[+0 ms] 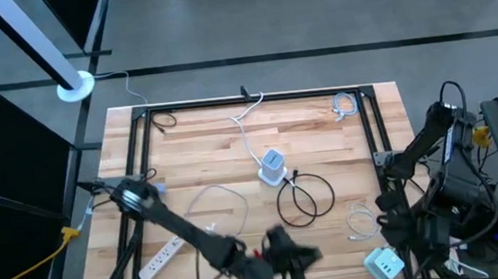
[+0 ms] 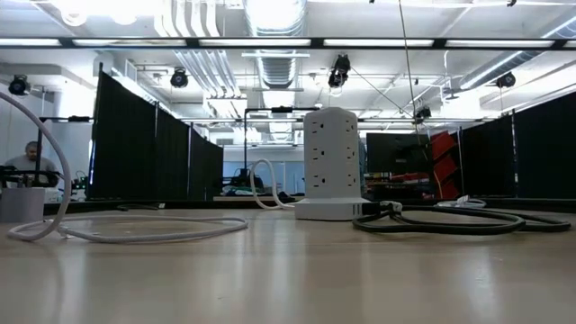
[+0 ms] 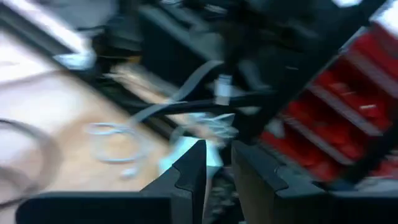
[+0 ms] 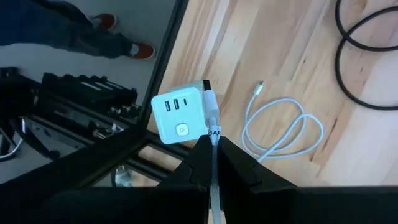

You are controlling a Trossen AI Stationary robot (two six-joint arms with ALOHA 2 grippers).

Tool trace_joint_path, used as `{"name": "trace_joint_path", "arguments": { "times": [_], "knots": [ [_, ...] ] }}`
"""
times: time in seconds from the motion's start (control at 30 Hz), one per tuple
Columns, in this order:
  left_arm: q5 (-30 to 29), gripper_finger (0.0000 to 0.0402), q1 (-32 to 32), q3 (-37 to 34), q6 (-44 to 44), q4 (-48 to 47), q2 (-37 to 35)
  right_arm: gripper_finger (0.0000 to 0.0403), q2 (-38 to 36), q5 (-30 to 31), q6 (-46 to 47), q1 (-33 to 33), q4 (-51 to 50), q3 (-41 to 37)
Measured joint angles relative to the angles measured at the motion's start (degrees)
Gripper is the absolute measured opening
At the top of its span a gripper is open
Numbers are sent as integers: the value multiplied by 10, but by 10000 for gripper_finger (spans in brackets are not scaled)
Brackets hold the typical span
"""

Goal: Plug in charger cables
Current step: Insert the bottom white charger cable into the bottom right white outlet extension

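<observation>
My right gripper (image 4: pixel 213 149) is shut on a white charger cable, whose plug (image 4: pixel 210 99) sticks out above a light teal charger cube (image 4: pixel 177 118) at the table's near right corner. A white cable loop (image 4: pixel 280 130) lies flat beside the cube. A black cable loop (image 1: pixel 308 193) lies next to the white socket tower (image 1: pixel 272 165) at mid table. My left gripper (image 1: pixel 286 249) hovers near the front edge. In its blurred wrist view its fingers (image 3: pixel 189 171) stand a narrow gap apart with nothing plainly between them. My right gripper pinches the white cable just behind its plug (image 4: pixel 212 132) between its two fingers. It comes steeply from above. The plug points on past the fingertips toward the cube, clear of the table.
A long white power strip (image 1: pixel 160 260) lies at the near left, with another white cable loop (image 1: pixel 215 210) beside it. Small coiled cables sit at the far right (image 1: pixel 344 104) and far left (image 1: pixel 164 120). A black frame (image 1: pixel 255 100) borders the wooden top.
</observation>
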Motion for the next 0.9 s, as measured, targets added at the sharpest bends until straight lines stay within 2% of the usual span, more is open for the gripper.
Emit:
{"name": "trace_joint_path", "arguments": {
  "times": [0.07,0.13,0.37,0.5,0.9],
  "knots": [
    [1,64,-10,25,25,66,46,0,1,-6,2,2,0,0],
    [0,64,-13,71,28,69,91,0,-4,-6,13,8,-1,0],
    [2,64,-7,297,25,-55,227,0,-12,1,33,20,4,0],
    [4,64,-3,256,18,17,226,0,5,5,23,22,42,0],
    [5,64,-1,251,19,4,224,0,87,1,-31,46,67,0]
  ]
}}
